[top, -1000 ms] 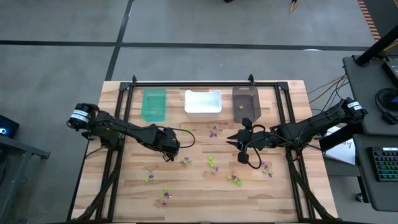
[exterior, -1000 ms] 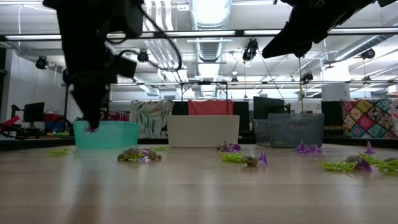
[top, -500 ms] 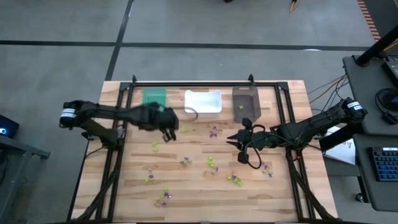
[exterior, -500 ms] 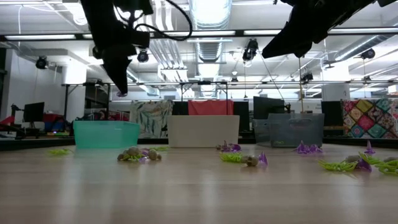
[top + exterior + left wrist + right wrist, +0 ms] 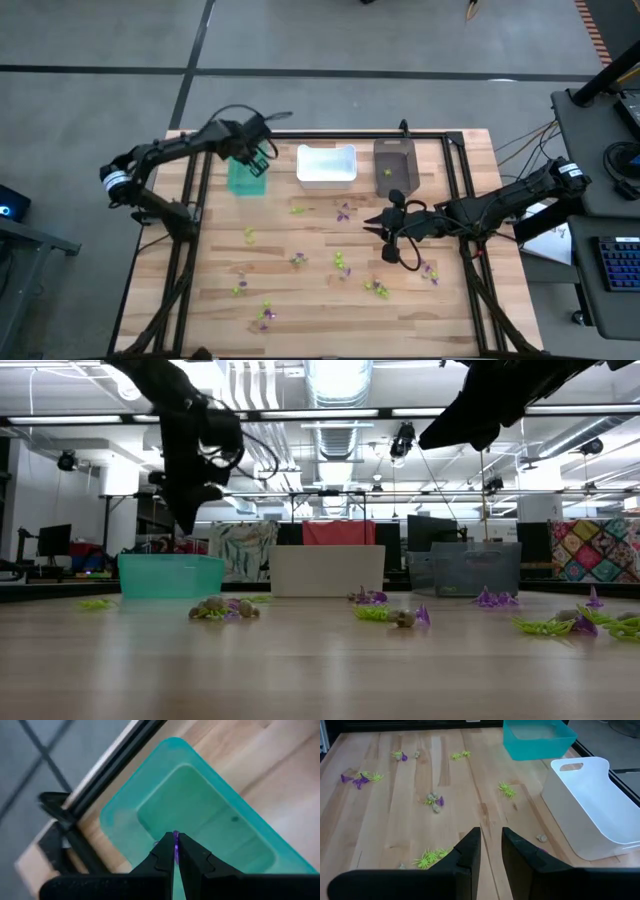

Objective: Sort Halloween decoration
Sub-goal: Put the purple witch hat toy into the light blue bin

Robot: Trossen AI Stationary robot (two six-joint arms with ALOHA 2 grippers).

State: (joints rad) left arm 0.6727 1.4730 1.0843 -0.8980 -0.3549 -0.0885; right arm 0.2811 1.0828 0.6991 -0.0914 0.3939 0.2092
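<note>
High view: left gripper (image 5: 258, 160) hangs over the teal bin (image 5: 240, 178) at the counter's (image 5: 300, 310) far left. Left wrist view shows its fingers (image 5: 161, 857) pinched together on a thin purple trinket (image 5: 175, 843), held above the bin's interior. Low view puts that gripper (image 5: 186, 515) well above the bin (image 5: 170, 575).

Right gripper (image 5: 375, 222) sits mid-counter, just in front of the dark brown bin (image 5: 395, 166). Right wrist view: its fingers (image 5: 468, 851) stand a narrow gap apart, nothing between them.

White bin (image 5: 326, 164) sits between the teal and brown ones. One lime-green piece (image 5: 386, 173) lies in the brown bin. Remaining Halloween decoration (image 5: 342, 263) is scattered loose on the counter: purple, lime-green and greyish bits, mostly centre and near edge, with a cluster (image 5: 265, 316) toward the front left.
</note>
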